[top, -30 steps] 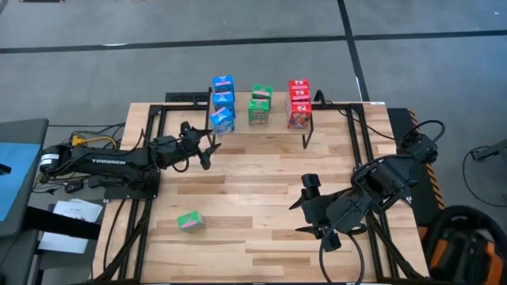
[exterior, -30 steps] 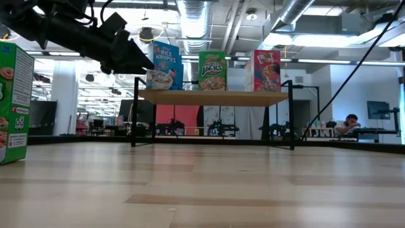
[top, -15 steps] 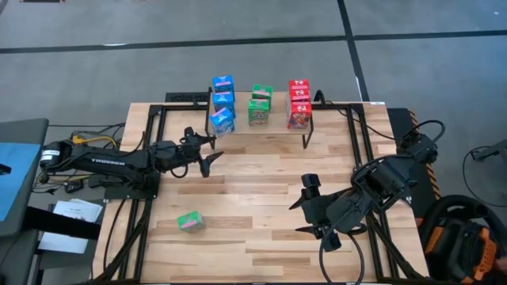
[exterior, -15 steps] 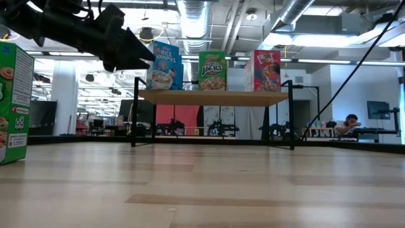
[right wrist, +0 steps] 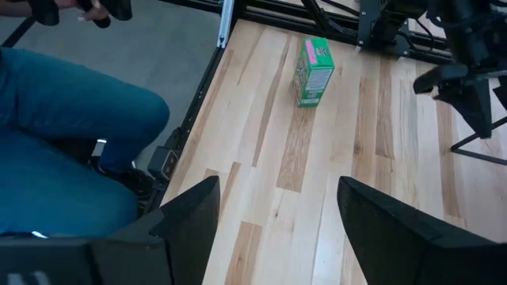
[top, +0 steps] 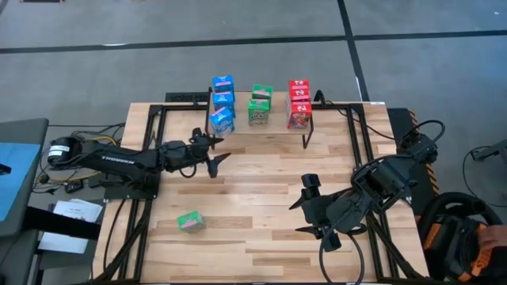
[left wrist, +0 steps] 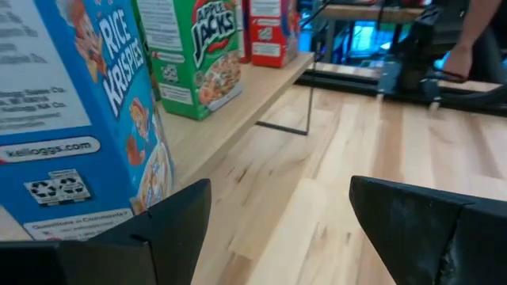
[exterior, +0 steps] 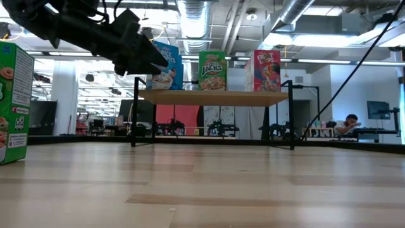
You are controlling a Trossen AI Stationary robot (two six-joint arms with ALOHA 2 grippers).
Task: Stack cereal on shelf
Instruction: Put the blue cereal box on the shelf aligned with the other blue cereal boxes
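Just in front of the shelf [top: 261, 125], the left gripper [top: 214, 152] hung open and empty, free to fetch the last green box [top: 189, 221]

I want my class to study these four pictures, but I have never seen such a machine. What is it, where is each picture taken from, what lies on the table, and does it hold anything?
It is a robot with two dark arms at a wooden table. One picture looks straight down, one looks level across the tabletop, and one comes from each wrist.

On the shelf stand blue cereal boxes, green cereal boxes and red cereal boxes. A loose green box lies on the table.

The left claw is open and empty, in front of the shelf near the blue boxes. The right claw, also open and empty, waits on the right side.
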